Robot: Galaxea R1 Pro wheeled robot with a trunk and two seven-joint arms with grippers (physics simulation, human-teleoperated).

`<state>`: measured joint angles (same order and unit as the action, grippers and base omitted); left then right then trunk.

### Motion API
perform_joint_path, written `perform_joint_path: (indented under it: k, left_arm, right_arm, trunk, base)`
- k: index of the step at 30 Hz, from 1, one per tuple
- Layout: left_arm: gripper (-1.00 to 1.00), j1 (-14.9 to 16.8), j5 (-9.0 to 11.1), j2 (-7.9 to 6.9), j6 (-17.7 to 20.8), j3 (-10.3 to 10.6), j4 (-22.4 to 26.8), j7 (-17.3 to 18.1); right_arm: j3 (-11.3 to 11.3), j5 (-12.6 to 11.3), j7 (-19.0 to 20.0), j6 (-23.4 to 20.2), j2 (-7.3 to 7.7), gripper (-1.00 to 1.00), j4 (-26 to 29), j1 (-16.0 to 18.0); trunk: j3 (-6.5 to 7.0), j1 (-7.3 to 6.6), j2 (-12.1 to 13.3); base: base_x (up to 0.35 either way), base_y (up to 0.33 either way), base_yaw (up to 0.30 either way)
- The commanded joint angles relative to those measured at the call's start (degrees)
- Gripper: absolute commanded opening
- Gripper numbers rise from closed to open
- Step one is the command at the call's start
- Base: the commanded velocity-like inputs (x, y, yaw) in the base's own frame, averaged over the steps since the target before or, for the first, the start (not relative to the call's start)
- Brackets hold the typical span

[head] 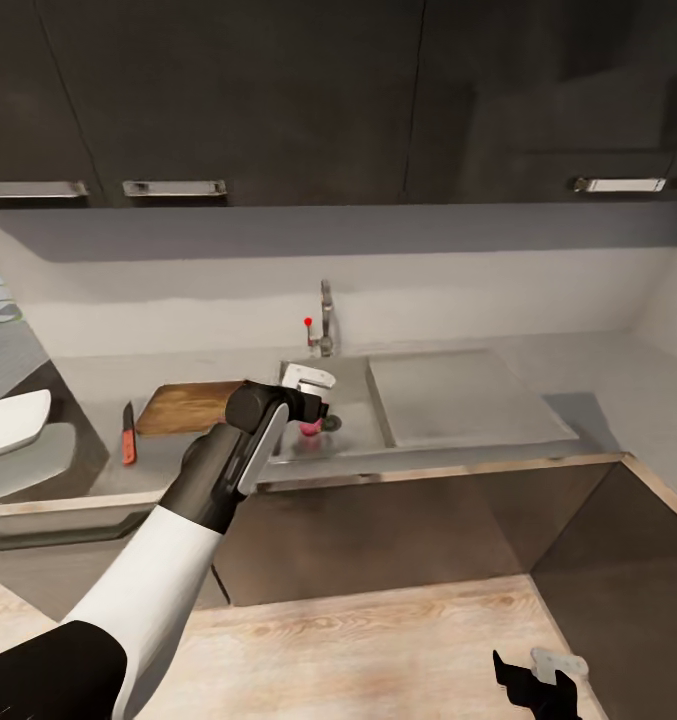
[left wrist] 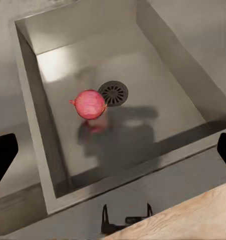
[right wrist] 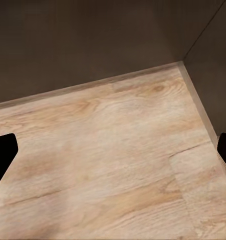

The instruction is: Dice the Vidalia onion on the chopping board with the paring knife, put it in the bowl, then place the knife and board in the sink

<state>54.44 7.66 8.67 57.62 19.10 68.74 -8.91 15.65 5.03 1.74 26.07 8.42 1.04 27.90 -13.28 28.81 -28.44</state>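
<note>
The Vidalia onion [head: 310,427] [left wrist: 90,104], a pinkish-red bulb, lies on the floor of the sink [head: 356,385] [left wrist: 158,107] beside the round drain [left wrist: 113,93]. My left gripper [head: 316,410] [left wrist: 113,152] hangs open right above it, fingers spread wide, touching nothing. The chopping board [head: 186,406] lies on the countertop [head: 608,385] just left of the basin. The paring knife [head: 129,436] with its red handle rests left of the board. The white bowl [head: 6,422] sits at the far left. My right gripper [head: 538,675] [right wrist: 113,152] is open, low over the wooden floor.
A chrome tap [head: 325,320] with a red knob [head: 308,322] stands behind the basin. The steel drainboard [head: 463,400] stretches right of it. Dark wall cabinets [head: 328,100] hang overhead. Dark cabinet fronts [head: 378,535] [right wrist: 92,45] close the space below the counter.
</note>
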Motion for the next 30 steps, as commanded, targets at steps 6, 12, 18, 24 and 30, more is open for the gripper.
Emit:
perform_joint_path:
  k: [6,12,18,24,30]
  left_arm:
    - [1.0,0.05,0.6,-0.05,0.21,0.06,-0.02,-0.58]
    - [1.0,0.05,0.55,-0.12,0.17,0.0,-0.02,-0.58]
    - [1.0,-0.06,0.48,-0.59,0.1,-0.1,-0.27,-0.58]
    - [1.0,-0.19,0.44,-0.83,0.04,-0.12,-1.24,-0.58]
    - [1.0,-0.21,0.43,-0.84,0.02,-0.12,-2.34,-0.58]
  right_arm:
    - [0.52,0.51,0.16,0.14,0.02,1.0,-0.07,0.05]
    - [0.52,0.52,0.15,0.12,0.01,1.0,-0.07,0.03]
    - [0.52,0.54,0.15,0.12,0.02,1.0,-0.09,0.05]
    - [0.52,0.53,0.13,0.11,0.0,1.0,-0.07,0.02]
    - [0.52,0.54,0.11,0.1,0.02,1.0,-0.07,0.04]
  trunk:
    - [-0.51,0.05,-0.09]
    - [-0.96,0.05,-0.09]
    - [-1.42,0.05,-0.09]
    - [-1.88,0.05,-0.09]
    - [-2.35,0.05,-0.09]
  base:
    - [0.3,-0.084,0.0]
    - [0.313,-0.005,0.0]
    - [0.24,0.144,0.0]
    - [0.056,0.094,0.0]
    - [0.008,0.014,0.0]
